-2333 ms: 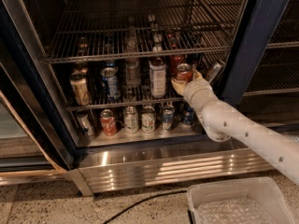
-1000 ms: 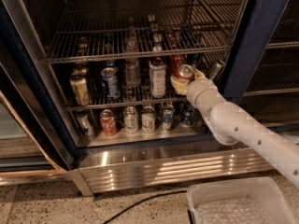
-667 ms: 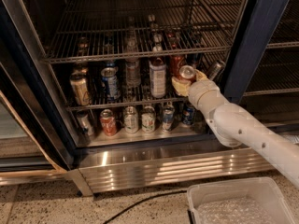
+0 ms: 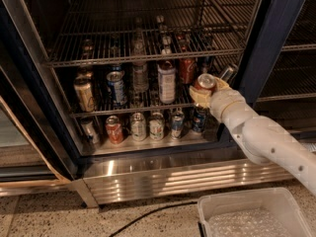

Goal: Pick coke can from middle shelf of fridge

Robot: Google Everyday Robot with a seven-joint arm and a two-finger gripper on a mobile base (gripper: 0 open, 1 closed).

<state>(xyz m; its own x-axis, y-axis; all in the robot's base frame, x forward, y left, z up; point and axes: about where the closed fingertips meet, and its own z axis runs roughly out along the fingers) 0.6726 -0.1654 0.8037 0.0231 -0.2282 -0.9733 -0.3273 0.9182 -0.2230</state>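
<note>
Tool [image 4: 206,91] sat at the right front edge of the surface [image 4: 129,109], clamped round the coke can [image 4: 204,82]. Just left of tool: white bottle [image 4: 166,81]. Behind: red can [image 4: 186,69]. Above: upper rack rail [image 4: 148,58]. Close right: door frame [image 4: 269,38]. Below: dark can [image 4: 199,118]. Camera-side of tool, outside the fridge [image 4: 163,174], was open.

The pincer [image 4: 207,89] grips the coke can [image 4: 205,82], right of centre. A clear plastic bin [image 4: 242,195] sits on the speckled floor [image 4: 39,221] at the bottom right, with a black cable [image 4: 148,215] just beside it. In a row stand a tan can [image 4: 85,94], a blue can [image 4: 117,88], a clear bottle [image 4: 140,75] and a white-labelled bottle [image 4: 167,82]. Lower down is a red can [image 4: 114,129] with white marks.
</note>
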